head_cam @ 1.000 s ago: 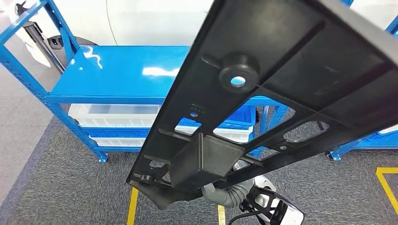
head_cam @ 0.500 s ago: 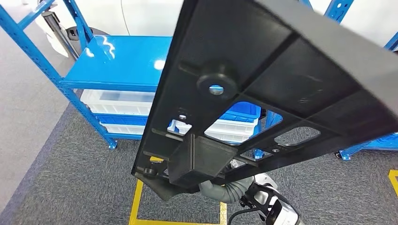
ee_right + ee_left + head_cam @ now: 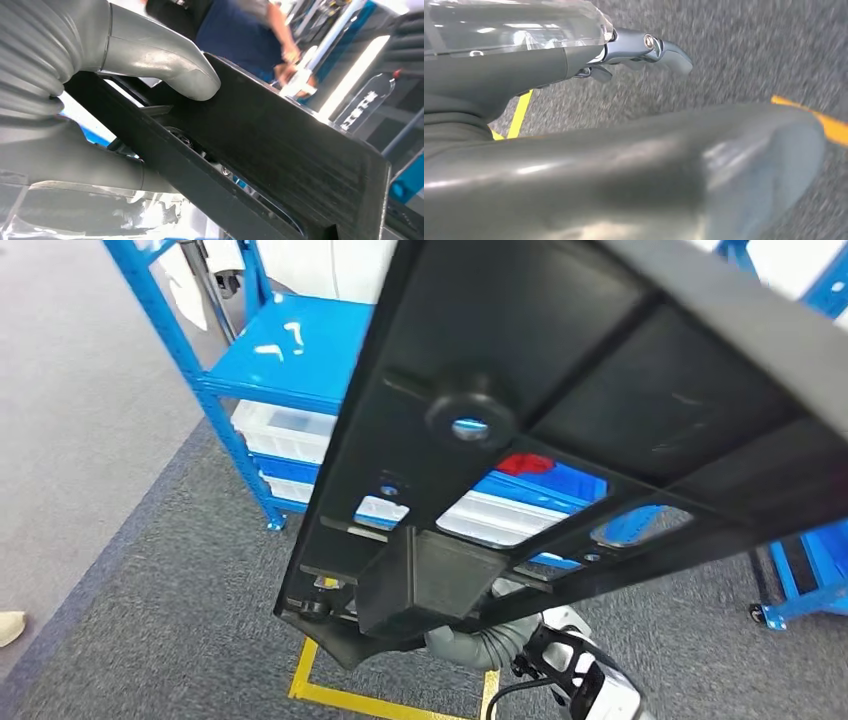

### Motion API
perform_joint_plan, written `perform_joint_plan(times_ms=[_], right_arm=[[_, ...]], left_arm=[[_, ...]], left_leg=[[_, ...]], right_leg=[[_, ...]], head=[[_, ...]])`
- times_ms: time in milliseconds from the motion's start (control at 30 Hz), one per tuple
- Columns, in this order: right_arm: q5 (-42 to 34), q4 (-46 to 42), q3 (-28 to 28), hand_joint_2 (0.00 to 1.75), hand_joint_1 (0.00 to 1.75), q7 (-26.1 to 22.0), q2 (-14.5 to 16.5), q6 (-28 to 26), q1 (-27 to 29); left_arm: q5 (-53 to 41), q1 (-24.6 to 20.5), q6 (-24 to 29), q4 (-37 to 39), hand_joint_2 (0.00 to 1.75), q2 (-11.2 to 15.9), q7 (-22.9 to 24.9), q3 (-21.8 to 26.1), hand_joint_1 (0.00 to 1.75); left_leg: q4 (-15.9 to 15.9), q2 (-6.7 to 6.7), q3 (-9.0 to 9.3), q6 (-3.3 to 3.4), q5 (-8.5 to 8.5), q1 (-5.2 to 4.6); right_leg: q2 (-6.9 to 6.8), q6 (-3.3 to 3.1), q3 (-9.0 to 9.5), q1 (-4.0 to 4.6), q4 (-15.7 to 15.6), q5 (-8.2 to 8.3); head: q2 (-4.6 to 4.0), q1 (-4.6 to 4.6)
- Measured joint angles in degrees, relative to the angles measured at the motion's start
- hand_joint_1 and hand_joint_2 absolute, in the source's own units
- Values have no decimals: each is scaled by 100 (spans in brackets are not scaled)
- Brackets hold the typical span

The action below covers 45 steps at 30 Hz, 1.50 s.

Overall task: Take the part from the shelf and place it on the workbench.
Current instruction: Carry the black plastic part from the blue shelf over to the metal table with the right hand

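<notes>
Right hand (image 3: pixel 125 75) has hold of the long black ribbed plastic part (image 3: pixel 280 150): from the right wrist camera its thick grey thumb presses on one face of the part's edge while the rest of the hand wraps the other side. Beyond the part, a person in a dark blue top (image 3: pixel 235 27) stands blurred near blue racking.

From the head camera the black part (image 3: pixel 600 420) is raised high, slanting across the picture, with a round boss and hole near its middle and a boxy block at its lower end. Under that lower end sits the right hand's grey ribbed cover (image 3: pixel 480 645). Behind the part stands the blue metal shelf rack (image 3: pixel 290 340), its glossy top shelf bare, with white plastic bins (image 3: pixel 285 430) on the levels below. Near the part's lower end, yellow tape lines (image 3: pixel 390 705) mark the grey carpet floor (image 3: pixel 150 620).

From the left wrist camera, the left hand (image 3: pixel 634 47) hangs over the grey carpet beside a yellow line, holding nothing, its silver-grey fingers stretched out and apart; a blurred grey thumb fills the foreground.
</notes>
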Motion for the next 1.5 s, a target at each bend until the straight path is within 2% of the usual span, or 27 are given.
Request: perform_joint_plan(times_ms=[67, 100, 133, 200, 267, 333, 400, 433, 500, 567, 633, 667, 700, 733, 800, 833, 933, 1000, 1067, 1133, 1167, 1200, 1233, 1300, 1367, 1433, 1500], right_arm=[[-56, -23, 14, 175, 175, 0, -71, 56, 10], [-82, -28, 24, 175, 175, 0, -114, 83, 15], [-110, -32, 33, 175, 175, 0, -151, 108, 17], [-172, -58, 50, 175, 175, 0, -206, 150, 17], [-219, -93, 59, 175, 175, 0, -244, 187, 17], [-246, -119, 62, 175, 175, 0, -267, 243, 20], [-257, -136, 64, 175, 175, 0, -274, 292, 21], [-256, -146, 65, 175, 175, 0, -273, 305, 21], [-249, -185, 65, 175, 175, 0, -272, 317, 36], [-229, -227, 65, 175, 175, 0, -273, 309, 82], [-208, -259, 65, 175, 175, 0, -273, 283, 144], [-202, -275, 65, 175, 175, 0, -272, 263, 164], [-195, -295, 65, 175, 175, 0, -270, 242, 174], [-184, -319, 65, 175, 175, 0, -265, 220, 176], [-159, -377, 65, 175, 175, -1, -252, 181, 174], [-145, -406, 65, 175, 175, -1, -244, 157, 176], [-69, -503, 63, 175, 175, 0, -236, 30, 206], [2, -609, 58, 175, 175, -1, -240, -101, 265], [48, -709, 51, 175, 175, -1, -260, -198, 360], [67, -761, 49, 175, 175, -1, -284, -242, 447], [70, -780, 49, 175, 175, -1, -292, -252, 476], [70, -802, 49, 175, 175, -2, -298, -260, 495], [71, -829, 49, 175, 175, -2, -303, -264, 507], [68, -877, 49, 175, 175, -2, -310, -274, 521], [51, -919, 49, 175, 175, 0, -314, -268, 546], [7, -955, 49, 175, 175, 0, -314, -197, 563], [-66, -973, 49, 175, 175, -1, -298, -84, 574]], left_arm=[[-15, -3, 46, 0, 0, -1, -61, 3, 0], [-24, 5, 35, 0, 0, -1, -80, 7, 0], [-35, 18, 11, 0, 0, -1, -92, 10, 0], [-69, 40, -46, 0, 0, 0, -104, 15, 0], [-106, 40, -97, 1, 0, -3, -106, 14, 0], [-136, 40, -135, 2, 0, -4, -91, 13, 0], [-160, 66, -154, 2, 0, 0, -72, 13, 0], [-169, 85, -157, 3, 0, 0, -66, 13, 0], [-176, 98, -160, 4, 0, 1, -63, 13, 0], [-181, 94, -161, 4, 0, 5, -64, 13, 0], [-199, 109, -161, 4, 0, 8, -62, 13, 0], [-214, 121, -163, 4, 0, 8, -59, 13, 0], [-235, 130, -170, 4, 0, 12, -51, 13, 0], [-263, 131, -180, 4, 0, 19, -39, 13, 0], [-321, 105, -206, 4, 0, 34, -14, 12, 0], [-352, 94, -217, 4, 0, 40, -1, 11, 0], [-460, 100, -243, 4, 0, 67, 34, 6, 0], [-528, 82, -261, 4, 0, 91, 66, -16, 0], [-565, 31, -277, 4, 0, 111, 110, -47, 0], [-583, -2, -283, 4, 0, 126, 134, -74, 0], [-587, -7, -285, 4, 0, 134, 140, -86, 0], [-591, -10, -287, 4, 0, 140, 144, -95, 0], [-592, -14, -293, 4, 0, 146, 153, -102, 0], [-584, -37, -323, 4, 0, 156, 200, -112, 0], [-552, -55, -364, 4, 0, 182, 271, -114, 0], [-521, -42, -383, 4, 0, 220, 316, -112, 0], [-511, -21, -385, 4, 0, 257, 308, -108, 0]], left_leg=[[5, -110, -33, 31, 21, -15], [17, -174, -49, 37, 25, -21], [35, -242, -63, 38, 26, -26], [83, -386, -78, 27, 19, -30], [145, -527, -112, -2, 4, -32], [184, -644, -177, -60, 9, -24], [172, -739, -219, -131, 32, -12], [187, -701, -236, -160, 19, -18], [497, -461, -385, -220, -181, -26], [1220, -224, -731, -284, -545, -4], [1754, -164, -987, -333, -698, 31], [1712, -145, -962, -346, -613, 45], [1430, -107, -815, -349, -435, 54], [994, -23, -588, -341, -229, 56], [296, 149, -225, -271, 1, 12], [153, 188, -158, -227, 20, -11], [114, 52, -167, -114, 22, -21], [71, -50, -148, -46, 53, 8], [60, -163, -151, -4, 68, 15], [74, -296, -162, 6, 69, 6], [86, -368, -164, 3, 67, 3], [103, -442, -163, -4, 62, 3], [127, -516, -165, -17, 53, 5], [197, -655, -207, -59, 30, 2], [237, -772, -273, -129, 23, 14], [230, -853, -305, -208, 31, 44], [407, -655, -389, -271, -82, 36]], right_leg=[[195, 5, -386, -8, 784, -359], [224, 5, -548, -8, 1094, -444], [234, 2, -619, -8, 1213, -418], [295, -26, -420, -10, 752, -51], [537, -63, -76, -20, -14, 288], [680, -71, 49, -17, -337, 361], [579, -90, 48, -16, -370, 378], [519, -117, 60, -30, -400, 393], [376, -170, 89, -62, -461, 417], [228, -196, 97, -56, -472, 414], [79, -197, 98, -50, -469, 399], [12, -191, 104, -49, -467, 389], [-54, -180, 117, -49, -465, 376], [-116, -164, 138, -47, -464, 361], [-225, -120, 175, -22, -464, 331], [-271, -93, 186, -9, -465, 320], [-351, 4, 216, -4, -461, 286], [-132, 49, 122, -18, -210, 98], [159, 56, -230, -27, 519, -282], [244, 54, -591, -23, 1202, -498], [253, 49, -635, -23, 1244, -426], [268, 41, -567, -26, 1052, -249], [329, 30, -407, -32, 674, -8], [613, 15, -107, -62, -41, 304], [757, -2, -21, -62, -287, 348], [619, -58, -5, -49, -322, 365], [470, -129, 42, -61, -383, 383]], head=[[0, 1], [0, 1], [0, 1], [0, 1], [0, 0], [0, -1], [0, -1], [0, -1], [0, -2], [0, -2], [0, -2], [0, -2], [0, -2], [0, -2], [0, -2], [0, -1], [0, -1], [0, -1], [0, -1], [0, 0], [0, 0], [0, -1], [0, 0], [0, -1], [0, -1], [0, -1], [0, -1]])
